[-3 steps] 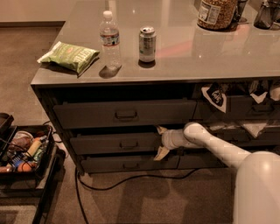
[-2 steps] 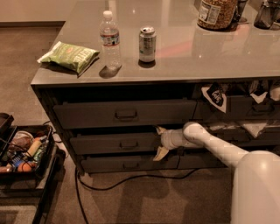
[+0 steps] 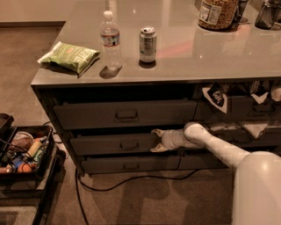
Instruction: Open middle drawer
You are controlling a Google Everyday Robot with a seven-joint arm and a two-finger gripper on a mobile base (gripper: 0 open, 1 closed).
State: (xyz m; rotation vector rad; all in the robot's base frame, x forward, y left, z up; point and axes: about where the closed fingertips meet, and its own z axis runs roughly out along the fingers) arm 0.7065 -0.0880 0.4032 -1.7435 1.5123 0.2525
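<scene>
The middle drawer (image 3: 109, 145) is a dark grey front with a small centre pull handle (image 3: 129, 144), set between a taller drawer (image 3: 123, 114) above and a slim drawer (image 3: 127, 165) below. My gripper (image 3: 155, 140) is at the right end of the middle drawer's front, well to the right of the handle. It is open, with one fingertip (image 3: 155, 131) at the front's top edge and the other at its bottom edge. My white arm (image 3: 219, 147) reaches in from the lower right.
On the countertop (image 3: 184, 61) stand a water bottle (image 3: 110, 39), a can (image 3: 148, 44), a green chip bag (image 3: 70, 56) and a jar (image 3: 217, 13). A black cart of items (image 3: 26, 154) stands at the left. A cable (image 3: 131, 179) runs across the carpet.
</scene>
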